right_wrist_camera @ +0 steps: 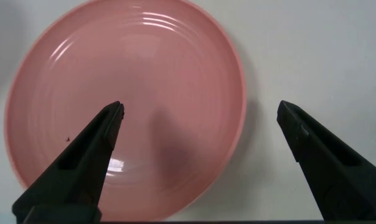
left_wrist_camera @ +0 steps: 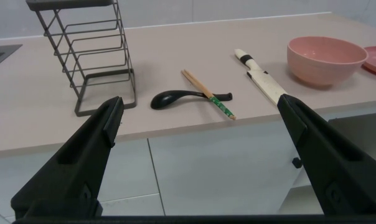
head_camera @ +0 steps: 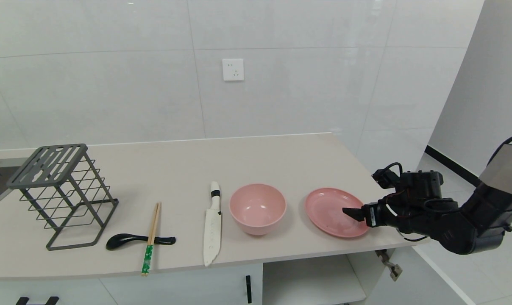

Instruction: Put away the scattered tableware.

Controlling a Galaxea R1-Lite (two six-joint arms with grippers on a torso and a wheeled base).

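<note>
Right tool [right_wrist_camera: 199,109] spread, straddling plate [right_wrist_camera: 126,93] rim. Left tool [left_wrist_camera: 200,106] spread, short of bench [left_wrist_camera: 26,124]; its view crops plate, rack [left_wrist_camera: 123,46] top; head view shows rack whole.

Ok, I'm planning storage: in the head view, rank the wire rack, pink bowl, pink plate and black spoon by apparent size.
1. wire rack, clearly largest.
2. pink plate and pink bowl: about alike, so I won't rank them.
3. black spoon, smallest: long but thin.
</note>
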